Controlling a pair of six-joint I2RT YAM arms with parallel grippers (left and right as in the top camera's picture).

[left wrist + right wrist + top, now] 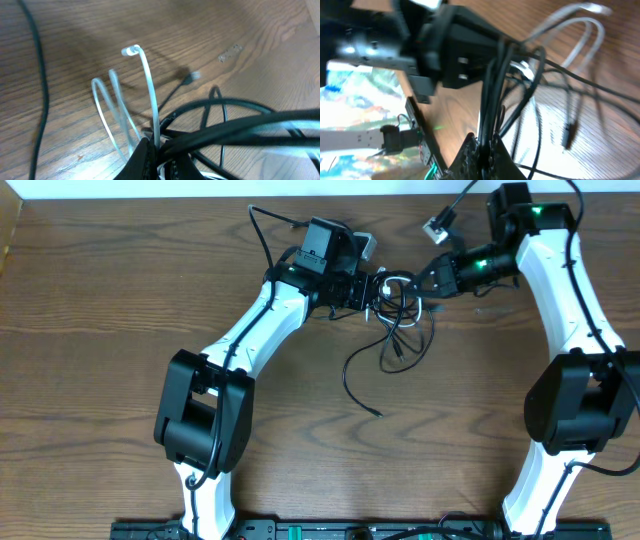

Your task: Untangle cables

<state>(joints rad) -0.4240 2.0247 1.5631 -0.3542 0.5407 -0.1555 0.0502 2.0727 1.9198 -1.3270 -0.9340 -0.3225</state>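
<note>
surface: brown wood-grain table (100, 300) | far edge: white strip (150, 188) | light: even, soft shadows

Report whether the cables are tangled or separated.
Tangled. The cables cross and loop in one bunch, with the left claw and right claw both shut on strands.

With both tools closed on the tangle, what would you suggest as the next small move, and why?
Probably ease the left tool slightly away from the right tool. Each is shut on the cables, the left one pinching the white cable among black ones, with loops crossing between them.
</note>
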